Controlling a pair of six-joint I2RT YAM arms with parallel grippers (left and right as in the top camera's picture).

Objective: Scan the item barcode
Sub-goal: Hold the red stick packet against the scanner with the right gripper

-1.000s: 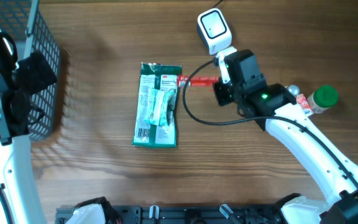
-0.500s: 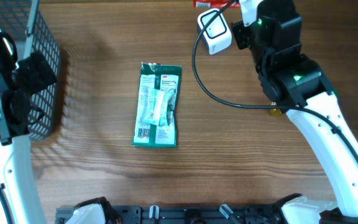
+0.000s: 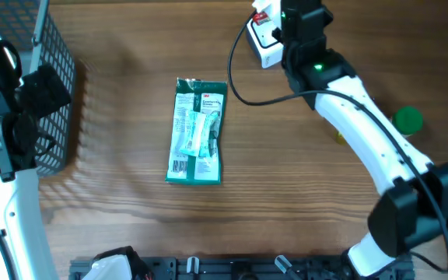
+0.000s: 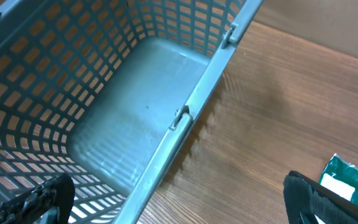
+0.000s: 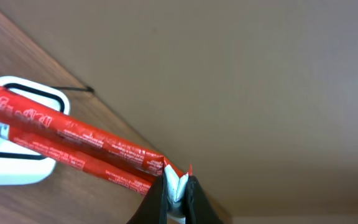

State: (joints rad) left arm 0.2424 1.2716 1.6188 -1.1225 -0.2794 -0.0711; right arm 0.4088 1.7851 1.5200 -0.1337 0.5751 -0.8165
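right gripper (image 5: 176,185) pinched on the crimped end of the red stick pack (image 5: 73,142), held just over the white scanner (image 5: 14,169); probably light, floppy, slick film, so grip the crimp; flat wood table (image 3: 131,222), green packet (image 3: 198,131) well clear of scanner, left gripper (image 4: 176,202) spread wide.
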